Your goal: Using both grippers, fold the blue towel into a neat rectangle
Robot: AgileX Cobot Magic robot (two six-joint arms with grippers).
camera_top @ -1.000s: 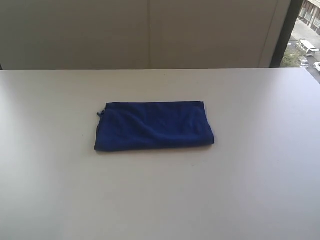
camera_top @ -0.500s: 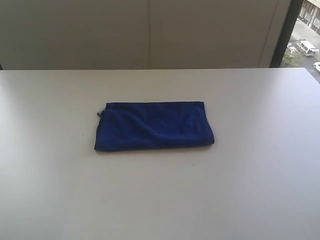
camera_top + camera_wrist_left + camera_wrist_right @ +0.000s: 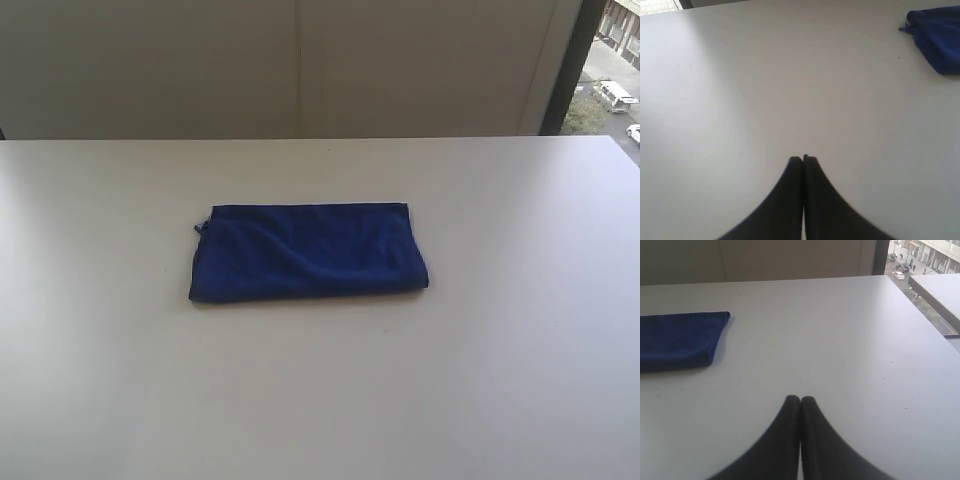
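Observation:
The blue towel lies folded into a flat rectangle at the middle of the white table, with a small loop sticking out at its back left corner. Neither arm shows in the exterior view. In the left wrist view my left gripper is shut with nothing in it, over bare table, and a corner of the towel lies well away from it. My right gripper is also shut and empty, apart from the towel's end.
A pale wall runs behind the table's far edge. A window with a dark frame is at the back right, showing a street far below. The table's right edge shows in the right wrist view.

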